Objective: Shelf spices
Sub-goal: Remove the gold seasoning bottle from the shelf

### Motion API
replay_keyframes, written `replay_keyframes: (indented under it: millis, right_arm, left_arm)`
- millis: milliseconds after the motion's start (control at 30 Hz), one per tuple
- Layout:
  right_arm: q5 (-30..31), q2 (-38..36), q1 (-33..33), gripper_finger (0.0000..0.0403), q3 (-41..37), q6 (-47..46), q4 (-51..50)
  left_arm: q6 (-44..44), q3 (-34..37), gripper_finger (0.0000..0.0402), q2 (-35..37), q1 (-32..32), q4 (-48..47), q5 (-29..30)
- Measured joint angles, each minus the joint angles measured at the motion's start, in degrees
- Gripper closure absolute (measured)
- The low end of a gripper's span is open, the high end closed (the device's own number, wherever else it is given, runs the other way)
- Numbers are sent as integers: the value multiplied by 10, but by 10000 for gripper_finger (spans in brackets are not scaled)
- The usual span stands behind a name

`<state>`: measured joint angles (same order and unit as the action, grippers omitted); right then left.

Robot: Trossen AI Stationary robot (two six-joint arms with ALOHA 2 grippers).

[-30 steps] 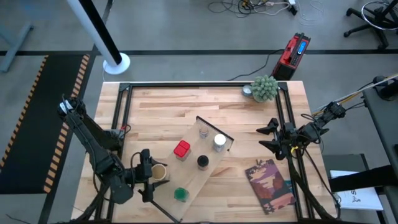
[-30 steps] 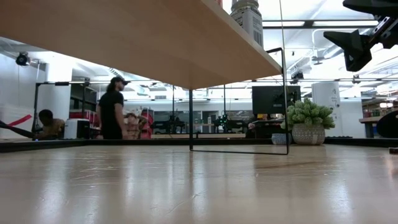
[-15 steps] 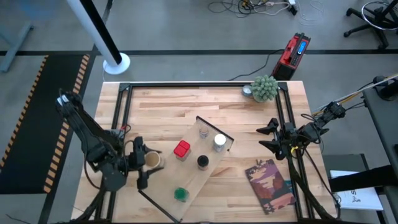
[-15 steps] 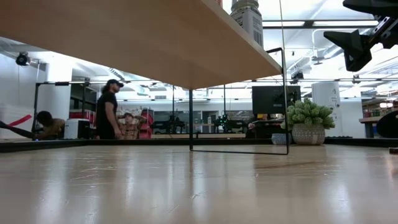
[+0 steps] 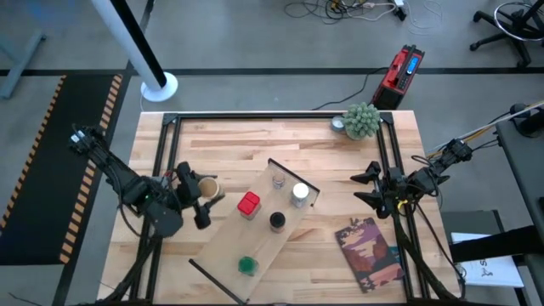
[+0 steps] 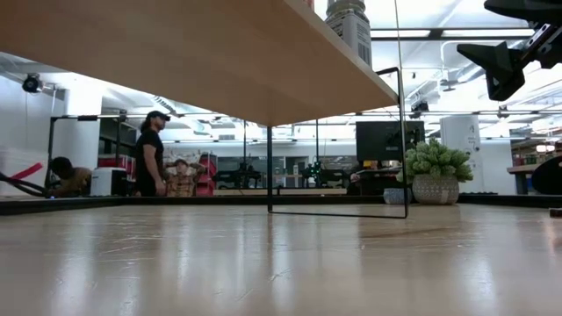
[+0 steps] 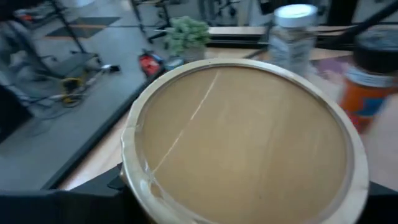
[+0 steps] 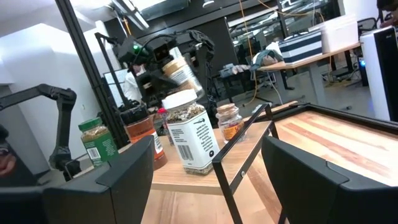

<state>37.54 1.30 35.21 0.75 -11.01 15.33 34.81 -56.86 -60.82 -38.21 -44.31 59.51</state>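
Transport step: left gripper [image 5: 194, 197] clamps tan-topped jar [image 5: 206, 188]; right gripper [image 5: 364, 189] gapes idle; you carry it away from shelf [image 5: 223, 240].

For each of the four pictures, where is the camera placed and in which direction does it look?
High view: above the table, facing straight down; both arms show, the left gripper holding the tan-topped jar.
Low view: at tabletop height, facing level under the shelf; an arm shows top right.
Left wrist view: on the left arm, facing the jar's tan lid.
Right wrist view: on the right arm, past its open fingers, facing the shelved jars.
Shared: the white-topped jar in both wrist views.
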Motion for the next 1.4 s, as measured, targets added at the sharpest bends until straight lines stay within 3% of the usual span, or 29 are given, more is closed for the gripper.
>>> replay_keyframes:
  millis: [367, 467, 667, 967, 1400]
  right_arm:
    - [-5, 0, 0, 130, 0, 35, 37]
    - [-5, 0, 0, 130, 0, 41, 37]
    - [-5, 0, 0, 130, 0, 29, 37]
    - [-20, 0, 0, 130, 0, 10, 35]
    - [-20, 0, 0, 130, 0, 9, 31]
  left_arm:
    - [-79, 3, 140, 4, 112, 39, -17]
    - [-128, 26, 140, 18, 128, 107, -39]
    - [-206, 136, 138, 88, 183, 270, -102]
    - [-198, 272, 135, 205, 297, 354, -207]
    - [-194, 301, 135, 208, 442, 365, -300]
